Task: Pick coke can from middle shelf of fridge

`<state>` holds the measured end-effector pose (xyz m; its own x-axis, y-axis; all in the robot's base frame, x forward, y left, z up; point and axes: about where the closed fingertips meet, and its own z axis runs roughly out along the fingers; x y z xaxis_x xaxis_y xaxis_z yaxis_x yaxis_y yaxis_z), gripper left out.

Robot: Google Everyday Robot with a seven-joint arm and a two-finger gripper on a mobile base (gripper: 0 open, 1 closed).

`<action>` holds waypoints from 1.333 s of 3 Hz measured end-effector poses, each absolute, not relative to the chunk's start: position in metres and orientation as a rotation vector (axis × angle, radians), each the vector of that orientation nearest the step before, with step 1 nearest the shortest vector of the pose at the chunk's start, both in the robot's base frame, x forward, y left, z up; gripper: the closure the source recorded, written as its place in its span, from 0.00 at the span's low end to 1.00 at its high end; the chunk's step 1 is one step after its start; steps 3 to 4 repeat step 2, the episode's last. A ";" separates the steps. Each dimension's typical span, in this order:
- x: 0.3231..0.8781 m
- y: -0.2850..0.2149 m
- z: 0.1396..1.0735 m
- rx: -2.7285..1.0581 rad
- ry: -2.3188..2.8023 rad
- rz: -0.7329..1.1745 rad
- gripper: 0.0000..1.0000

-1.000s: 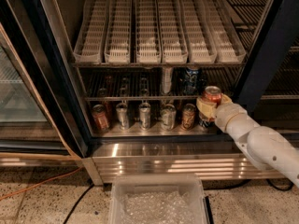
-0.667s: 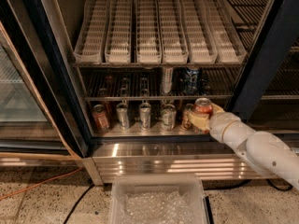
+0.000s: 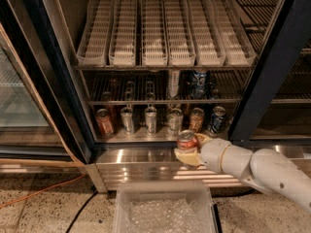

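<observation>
My gripper [image 3: 188, 150] is shut on the coke can [image 3: 186, 140], a small red can with a silver top rim. It holds the can upright outside the fridge [image 3: 265, 72], in front of the ribbed steel base panel. The white arm reaches in from the lower right. The middle shelf [image 3: 141, 102] is a dark wire rack above and behind the can. It bears a tall silver can [image 3: 173, 83] and a blue can [image 3: 198, 83] at its right part.
White slotted trays [image 3: 154, 28] fill the rack above. Several cans stand on the steel floor, among them a copper-brown can [image 3: 103, 123] and an orange-tan can [image 3: 196, 119]. A clear plastic bin [image 3: 164, 210] sits on the ground below the gripper. A glass door [image 3: 19, 91] stands at left.
The gripper has moved left and down with the coke can, from the right part of the fridge opening out to in front of the steel base panel.
</observation>
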<state>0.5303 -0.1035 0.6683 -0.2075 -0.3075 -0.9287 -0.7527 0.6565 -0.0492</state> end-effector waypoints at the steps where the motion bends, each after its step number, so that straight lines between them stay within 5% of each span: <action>1: 0.478 -0.063 0.677 -0.995 1.704 0.632 1.00; 4: 0.478 -0.063 0.677 -0.995 1.705 0.632 1.00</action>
